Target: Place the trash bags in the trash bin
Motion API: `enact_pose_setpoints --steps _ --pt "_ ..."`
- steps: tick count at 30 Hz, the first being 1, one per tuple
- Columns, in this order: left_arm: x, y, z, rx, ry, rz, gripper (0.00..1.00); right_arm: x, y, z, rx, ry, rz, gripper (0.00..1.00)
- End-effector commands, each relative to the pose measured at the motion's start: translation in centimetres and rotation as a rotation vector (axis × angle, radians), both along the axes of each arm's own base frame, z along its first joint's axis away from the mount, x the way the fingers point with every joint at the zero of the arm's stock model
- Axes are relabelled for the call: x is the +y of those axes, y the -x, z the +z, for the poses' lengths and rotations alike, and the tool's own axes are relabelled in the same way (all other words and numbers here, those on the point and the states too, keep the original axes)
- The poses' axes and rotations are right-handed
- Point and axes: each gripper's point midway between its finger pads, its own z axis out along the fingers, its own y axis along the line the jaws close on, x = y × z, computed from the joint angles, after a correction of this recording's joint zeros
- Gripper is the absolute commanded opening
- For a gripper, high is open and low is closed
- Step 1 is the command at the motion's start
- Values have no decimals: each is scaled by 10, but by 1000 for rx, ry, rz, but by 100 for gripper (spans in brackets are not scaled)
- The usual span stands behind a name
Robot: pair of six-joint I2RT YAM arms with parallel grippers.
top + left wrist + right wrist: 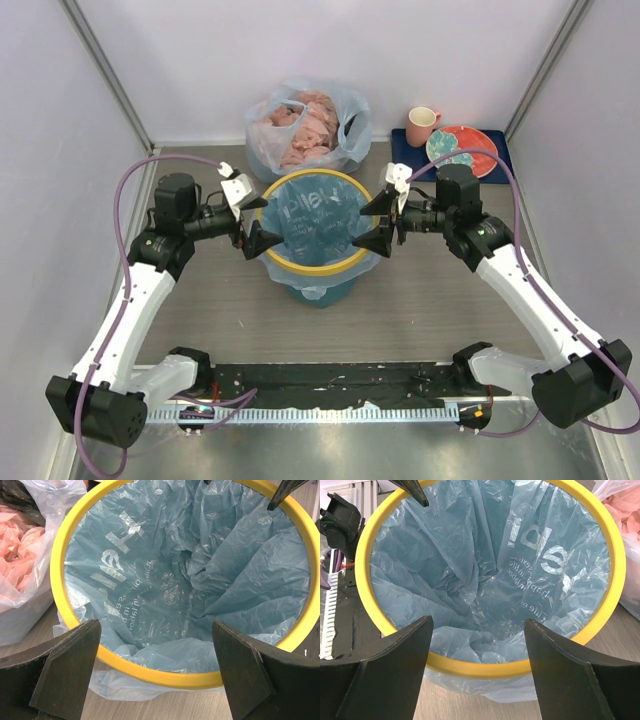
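Note:
The teal trash bin (325, 292) with a yellow rim ring (316, 271) stands mid-table. The light-blue trash bag (310, 220) lines its inside, its edge spilling out under the ring. My left gripper (256, 222) is open and empty at the bin's left rim. My right gripper (378, 222) is open and empty at the right rim. In the left wrist view the bag (200, 565) fills the ring (165, 672) between my open fingers (75, 652). In the right wrist view the bag (485, 580) and ring (480, 666) show the same way.
A clear whitish bag (305, 125) of pink lumps stands just behind the bin. A pink mug (421, 124) and a patterned plate (462, 148) sit on a blue mat (400, 140) at the back right. Walls close in on both sides.

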Motion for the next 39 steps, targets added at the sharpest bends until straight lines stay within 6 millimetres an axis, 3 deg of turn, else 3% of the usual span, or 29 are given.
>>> enact_pose_setpoints --steps 1,7,10,13,18,21,23,24,25,27,28,29,30,31,33,35,36,38,39 --pt "3 1 6 74 -10 26 98 -7 8 -18 189 38 -51 80" --pt "-5 -16 61 56 52 32 99 3 8 53 180 -112 -60 80" --pt "-9 -28 67 54 82 36 98 6 1 73 155 -154 -72 80" --pt "-11 -39 59 82 96 58 98 5 -13 69 144 -142 -100 80" --pt "-10 -55 38 146 93 111 98 4 -32 43 184 -104 -124 81" --pt "-3 -63 55 193 134 177 100 2 -39 53 176 -119 -154 81" --pt "14 -69 62 255 147 256 100 -7 -48 65 174 -142 -201 82" --pt "21 -76 80 254 164 294 100 -12 -53 79 193 -175 -238 83" --pt "32 -77 77 316 156 347 100 -18 -60 87 195 -193 -274 83" --pt "61 -92 90 355 177 441 100 -44 -80 108 190 -239 -391 83" --pt "67 -87 81 435 166 464 100 -54 -87 110 228 -265 -438 83" --pt "99 -95 79 467 190 544 100 -73 -98 110 234 -277 -504 83" --pt "110 -96 79 504 213 581 100 -82 -102 108 245 -281 -537 83" --pt "131 -99 68 557 226 643 100 -93 -104 102 254 -263 -586 83" --pt "154 -96 47 625 199 751 100 -123 -113 88 254 -234 -707 84" --pt "175 -91 28 631 124 841 100 -153 -119 62 257 -135 -857 86" --pt "179 -84 7 676 93 873 100 -171 -120 45 276 -93 -921 86" --pt "185 -73 -10 673 46 910 100 -193 -115 12 303 34 -1005 88" --pt "189 -65 -39 719 11 934 100 -201 -110 -14 347 88 -1039 88"
